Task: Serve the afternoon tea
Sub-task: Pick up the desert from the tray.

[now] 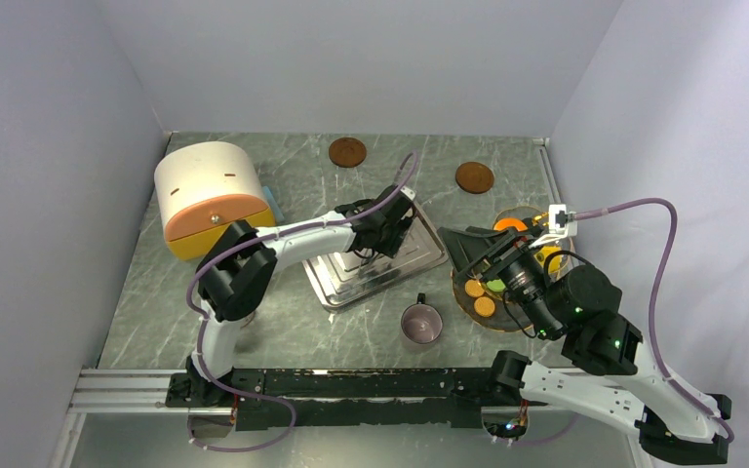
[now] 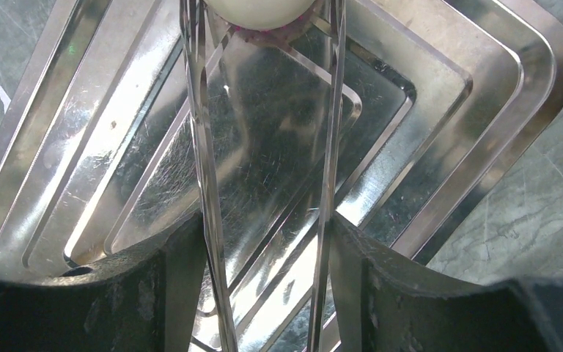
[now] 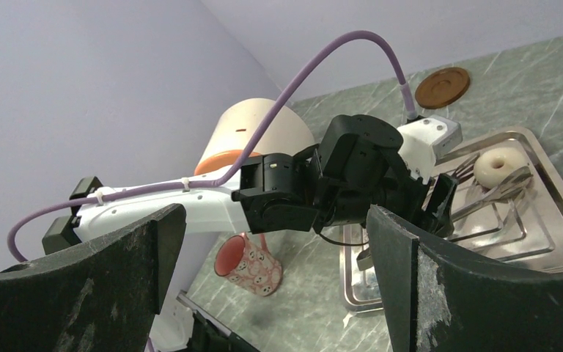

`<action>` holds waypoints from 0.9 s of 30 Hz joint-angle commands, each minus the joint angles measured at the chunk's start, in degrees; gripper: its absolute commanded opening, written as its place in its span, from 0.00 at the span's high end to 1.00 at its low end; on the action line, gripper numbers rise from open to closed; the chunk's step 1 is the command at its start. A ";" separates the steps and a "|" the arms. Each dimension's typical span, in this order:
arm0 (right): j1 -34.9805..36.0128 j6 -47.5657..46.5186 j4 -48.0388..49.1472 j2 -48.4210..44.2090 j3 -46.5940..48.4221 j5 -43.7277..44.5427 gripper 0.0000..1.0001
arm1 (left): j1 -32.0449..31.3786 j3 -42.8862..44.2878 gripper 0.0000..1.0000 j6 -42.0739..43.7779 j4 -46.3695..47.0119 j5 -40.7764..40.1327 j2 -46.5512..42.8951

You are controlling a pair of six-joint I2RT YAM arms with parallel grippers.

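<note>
My left gripper point(image 1: 390, 232) point(image 2: 264, 227) is part open around metal tongs point(image 2: 204, 161) over the steel tray point(image 1: 351, 285) point(image 2: 447, 110). A cream ring point(image 2: 256, 9) point(image 3: 500, 166) sits between the tong tips at the tray's far end; I cannot tell if it touches the tray. My right gripper point(image 1: 463, 255) point(image 3: 275, 220) is open and empty, raised beside an amber plate point(image 1: 460, 300) with orange treats point(image 1: 475, 289) and a green treat point(image 1: 496, 286). The pinkish patterned mug point(image 1: 421, 324) point(image 3: 249, 264) stands upright to the left of the tray.
A cream and orange domed box point(image 1: 210, 193) stands at the back left. Two brown round coasters point(image 1: 347, 151) point(image 1: 474, 176) lie near the back wall. Walls close in the left, back and right sides. The left arm point(image 3: 190, 202) stretches across the right wrist view.
</note>
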 commanded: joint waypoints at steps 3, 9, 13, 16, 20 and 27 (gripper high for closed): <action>0.18 -0.23 1.47 -0.80 -0.36 1.26 0.01 | 0.08 0.54 0.39 -0.51 1.57 0.95 1.58; 0.20 -0.06 1.23 -0.65 -0.18 1.23 0.01 | 0.05 0.92 0.49 0.03 0.57 0.04 -1.07; 0.18 0.02 1.70 -0.74 -0.53 0.93 0.01 | -0.02 1.10 0.51 0.56 -0.53 -1.06 -3.87; 0.18 0.28 1.54 -0.60 -0.37 0.66 0.02 | -0.01 0.66 0.52 0.76 -0.60 -0.87 -6.37; 0.19 0.31 1.78 -0.32 -0.40 0.51 0.02 | -0.17 -1.66 0.54 0.05 1.17 -0.10 -9.23; 0.19 -0.09 0.72 0.76 1.79 0.45 0.02 | -1.15 -1.31 0.56 -0.68 -0.54 3.52 -11.40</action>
